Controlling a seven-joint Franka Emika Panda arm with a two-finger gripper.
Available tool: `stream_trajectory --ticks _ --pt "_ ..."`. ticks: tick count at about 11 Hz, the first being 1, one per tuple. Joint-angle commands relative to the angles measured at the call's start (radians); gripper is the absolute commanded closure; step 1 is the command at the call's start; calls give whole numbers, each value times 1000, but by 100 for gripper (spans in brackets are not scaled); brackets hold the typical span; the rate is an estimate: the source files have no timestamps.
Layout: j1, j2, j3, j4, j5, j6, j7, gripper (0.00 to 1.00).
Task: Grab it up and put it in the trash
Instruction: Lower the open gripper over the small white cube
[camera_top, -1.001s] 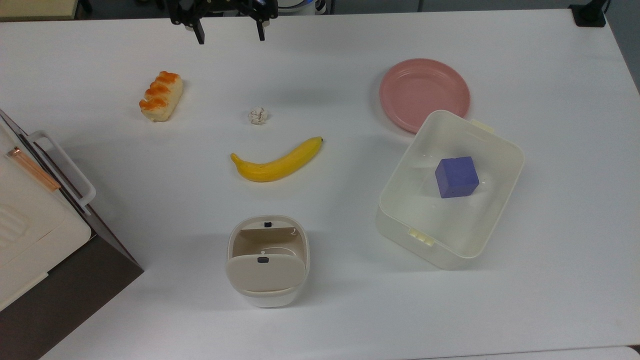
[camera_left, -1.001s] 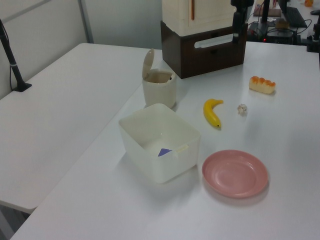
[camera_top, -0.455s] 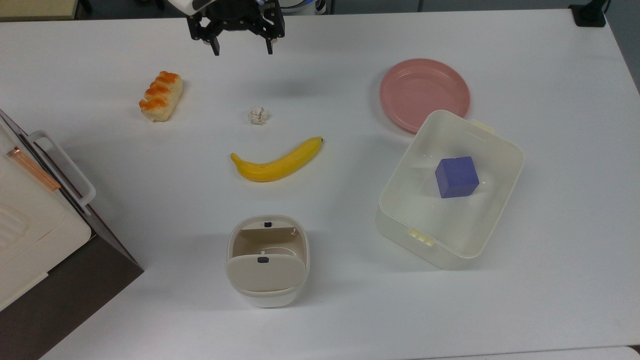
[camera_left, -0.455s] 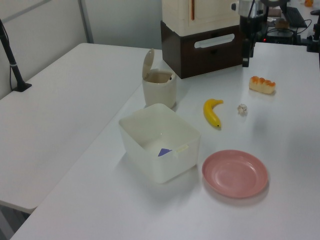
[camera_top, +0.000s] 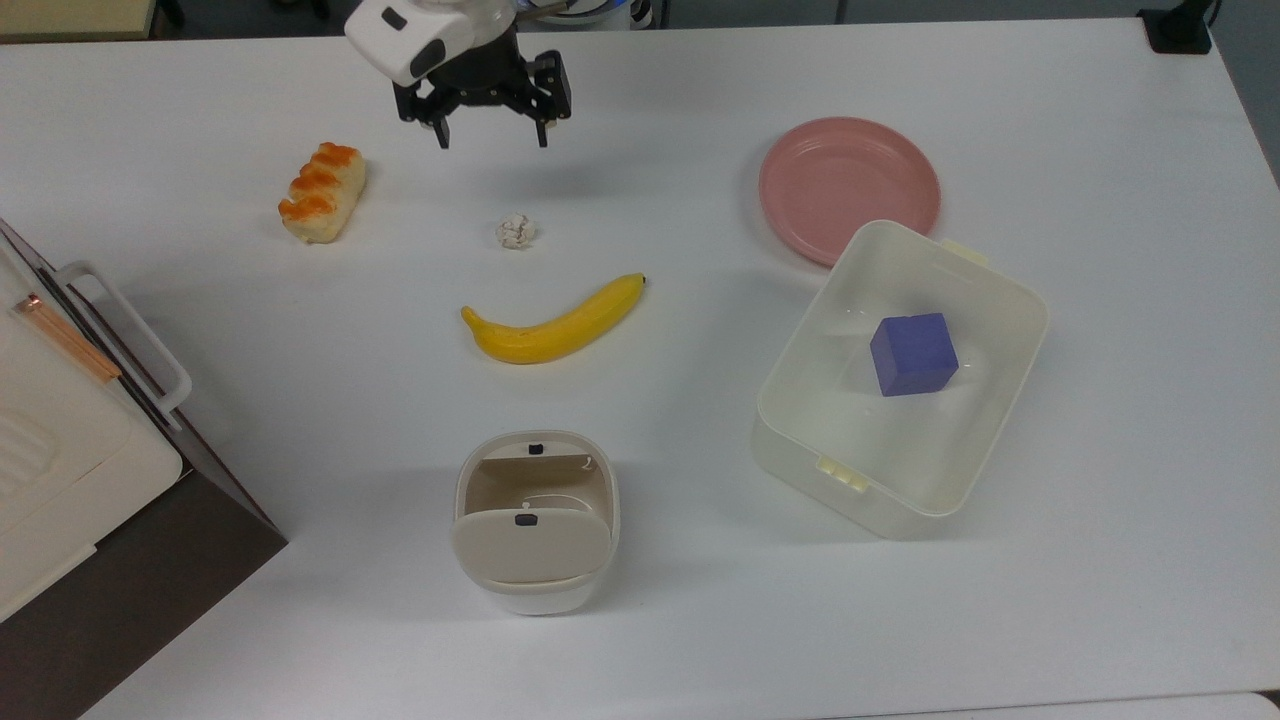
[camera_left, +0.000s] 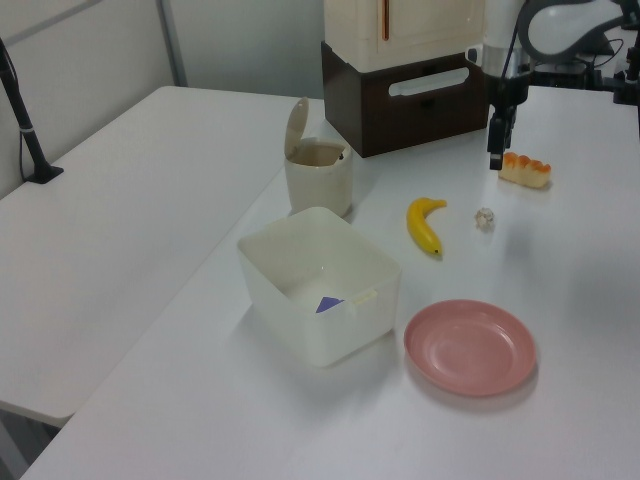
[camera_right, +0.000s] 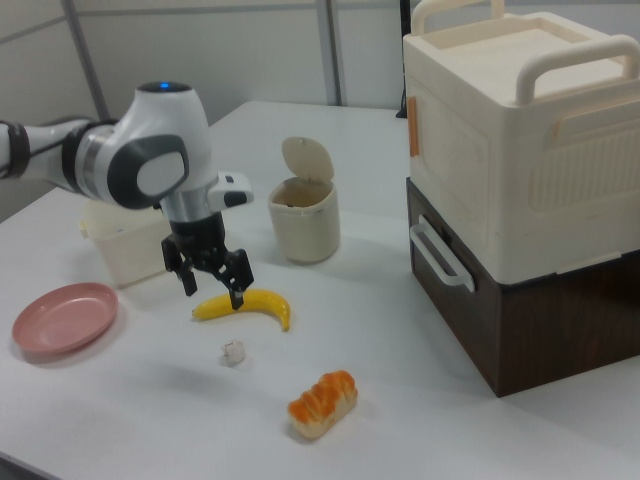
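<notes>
The table (camera_top: 700, 620) is white, with a cream-and-brown cabinet (camera_right: 520, 190) at the top view's left edge. A translucent box (camera_top: 900, 385) holds a purple cube (camera_top: 913, 354), beside a pink plate (camera_top: 848, 185). The bin (camera_top: 535, 520) stands with its flap tilted up, below the banana (camera_top: 552, 322) in the top view. The gripper (camera_top: 494, 135) hangs above the table, jaws wide apart and empty. A roll (camera_top: 322, 191) lies nearby. The paper ball (camera_top: 516, 231) sits on the table between gripper and banana, untouched.
</notes>
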Motion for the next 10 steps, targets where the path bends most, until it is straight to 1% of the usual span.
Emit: stream_trajectory --ticks 1,3,8,10 --pt "13 -29 -2 -109 -35 125 -4 0" --pt "14 -17 -2 -129 -46 139 -4 0" --pt "13 127 -2 -128 -54 248 -2 0" --pt "13 158 -2 -128 -80 260 -2 0"
